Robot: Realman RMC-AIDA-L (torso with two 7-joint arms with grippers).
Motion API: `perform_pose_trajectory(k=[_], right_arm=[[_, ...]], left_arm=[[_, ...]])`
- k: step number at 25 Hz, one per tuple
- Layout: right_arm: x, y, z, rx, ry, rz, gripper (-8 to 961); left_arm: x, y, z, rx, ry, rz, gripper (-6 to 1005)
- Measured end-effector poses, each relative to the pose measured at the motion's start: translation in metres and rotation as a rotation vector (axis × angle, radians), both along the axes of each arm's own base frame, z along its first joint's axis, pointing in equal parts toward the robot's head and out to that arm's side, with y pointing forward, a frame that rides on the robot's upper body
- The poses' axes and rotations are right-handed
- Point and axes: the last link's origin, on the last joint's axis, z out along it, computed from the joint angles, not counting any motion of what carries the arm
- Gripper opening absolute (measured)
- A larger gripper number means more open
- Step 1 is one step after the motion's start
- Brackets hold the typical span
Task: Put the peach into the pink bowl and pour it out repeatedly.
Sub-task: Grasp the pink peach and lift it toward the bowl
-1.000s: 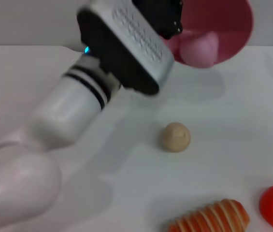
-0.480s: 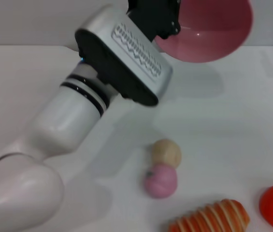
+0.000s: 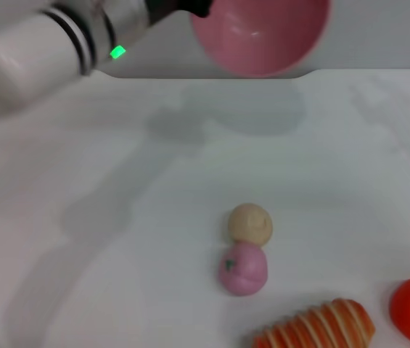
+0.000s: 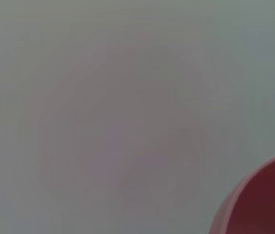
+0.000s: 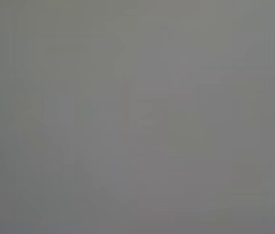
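Above the white table point(image 3: 81, 239) the left arm point(image 3: 38, 43) holds the pink bowl point(image 3: 259, 32) high and tipped, its empty hollow facing us, presumably to spill its load. That gripper's jaws are nearly closed on the bowl. The peach point(image 3: 242, 268) lies on the table, touching the tan ball point(image 3: 250, 223), near a striped toy point(image 3: 317, 328). Only a dark tip of the right arm is visible.

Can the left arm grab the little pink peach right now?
Probably not yet: the left arm holds the pink bowl up, far above the peach, which touches the beige ball.
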Motion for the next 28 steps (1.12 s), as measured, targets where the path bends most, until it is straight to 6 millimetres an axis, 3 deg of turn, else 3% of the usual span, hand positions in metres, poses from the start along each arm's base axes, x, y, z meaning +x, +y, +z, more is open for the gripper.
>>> perform_pose_trajectory(k=[6, 11, 19, 23, 28], right_arm=[[-0.063, -0.028, 0.005, -0.217, -0.116, 0.293, 510], [-0.122, -0.054, -0.004, -0.519, -0.397, 0.447, 510], [-0.149, -0.036, -0.038, -0.870, -0.724, 0.162, 509], [-0.144, -0.024, -0.070, -1.045, -0.821, 0.015, 509], [-0.129, -0.029, -0.111, -1.228, -0.914, -0.043, 510]], left_arm=[[-0.031, 0.043, 0.028, -0.311, -0.065, 0.290, 43], [-0.045, 0.054, 0.034, -0.357, 0.068, 0.444, 43], [-0.062, 0.050, 0.053, -0.393, 0.106, 0.534, 42], [-0.072, 0.047, 0.057, -0.406, 0.101, 0.566, 42], [-0.084, 0.041, 0.057, -0.425, 0.096, 0.601, 43]])
